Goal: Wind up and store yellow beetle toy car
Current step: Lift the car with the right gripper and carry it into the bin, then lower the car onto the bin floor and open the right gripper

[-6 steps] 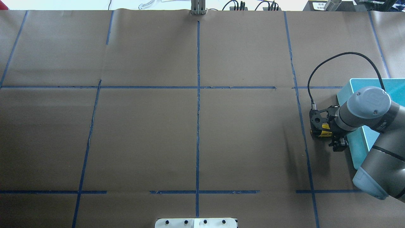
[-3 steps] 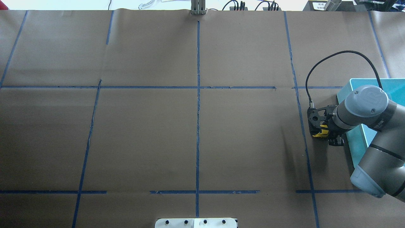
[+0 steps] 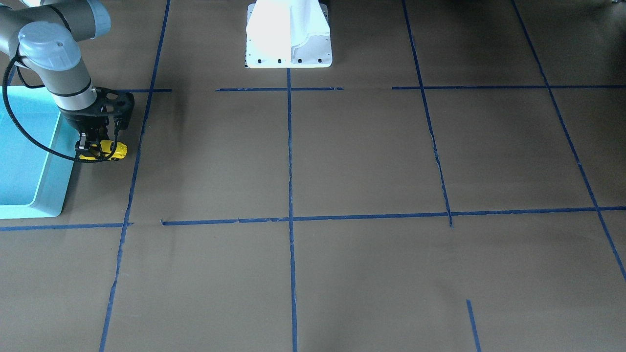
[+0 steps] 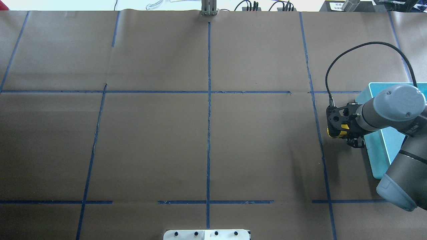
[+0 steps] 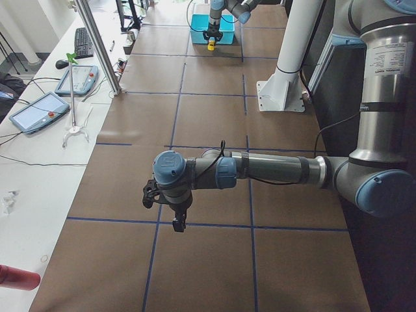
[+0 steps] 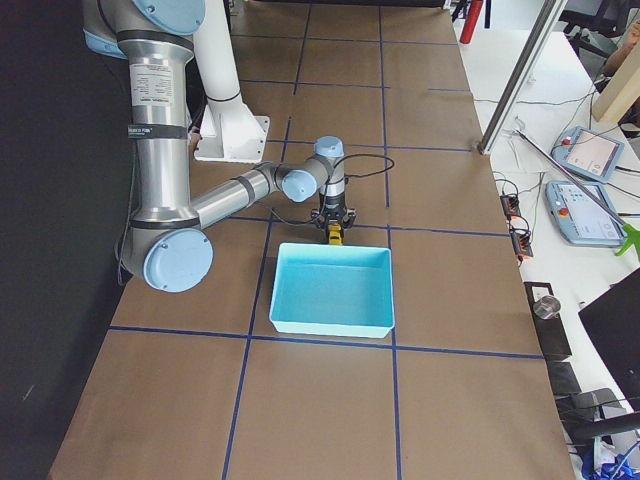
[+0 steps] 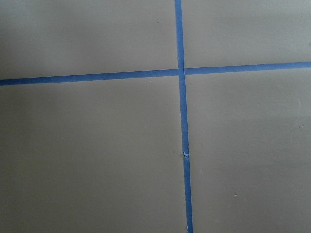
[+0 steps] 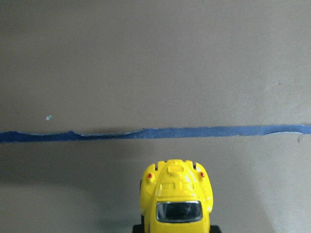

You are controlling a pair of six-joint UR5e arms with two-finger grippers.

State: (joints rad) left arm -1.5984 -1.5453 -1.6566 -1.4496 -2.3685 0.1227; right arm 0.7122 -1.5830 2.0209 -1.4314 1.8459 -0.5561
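The yellow beetle toy car [image 4: 334,132] is held a little above the brown paper just beside the left wall of the light blue bin [image 4: 375,160]. My right gripper [image 4: 343,133] points down over the car and is shut on it, wheels just off the table. In the front-facing view the car [image 3: 111,148] pokes out from under the right gripper [image 3: 95,146]. The right wrist view shows the car's rounded end [image 8: 178,199] facing a blue tape line. My left gripper [image 5: 177,224] hangs over the table's other end, seen only in the exterior left view, and is empty, but I cannot tell whether it is open or closed.
The bin's rim [image 3: 54,171] lies close to the gripper, and its inside looks bare in the exterior right view [image 6: 330,325]. Blue tape lines [image 4: 208,100] divide the paper into squares. The white robot base [image 3: 288,34] stands at the table's near edge.
My right gripper has closed on the car and begun to lift it. The cable loop above it has shifted with the wrist.
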